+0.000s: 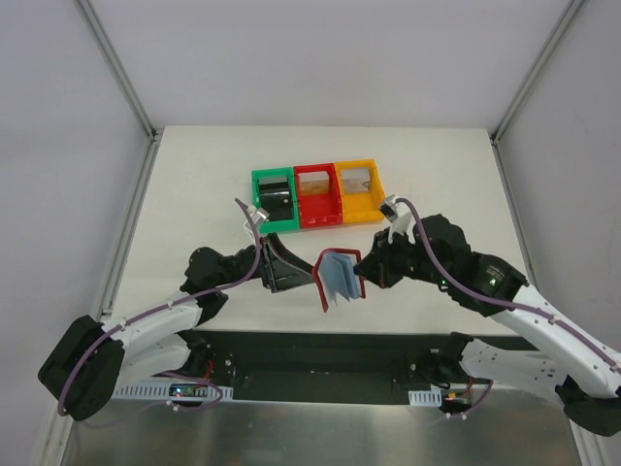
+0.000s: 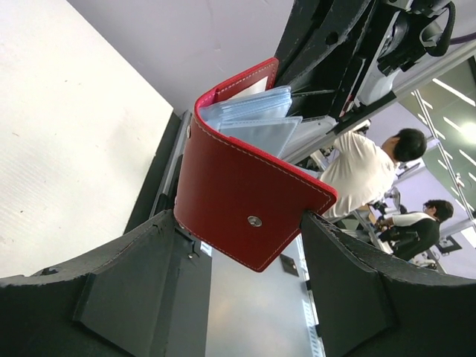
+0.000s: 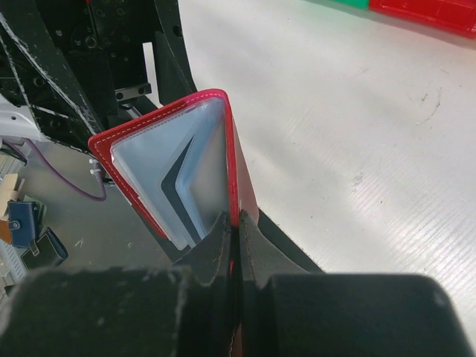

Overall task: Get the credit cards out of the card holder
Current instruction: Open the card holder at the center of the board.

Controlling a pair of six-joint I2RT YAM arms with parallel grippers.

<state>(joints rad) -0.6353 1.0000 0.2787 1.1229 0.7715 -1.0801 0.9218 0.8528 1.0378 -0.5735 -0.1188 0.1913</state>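
Card holder [image 2: 238, 193] dk red, white stitching [image 2: 223, 239]; sleeves [image 2: 253, 111] grey-blue.

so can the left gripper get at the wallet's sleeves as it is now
Probably yes. The right gripper pinches one side, holding the wallet open; the open left gripper faces it with nothing between. The free cover screens part of the sleeves, though.

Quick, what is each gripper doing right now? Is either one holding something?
Left gripper: open, gripping nothing.
Right gripper: closed, pinching one cover of the red card holder.
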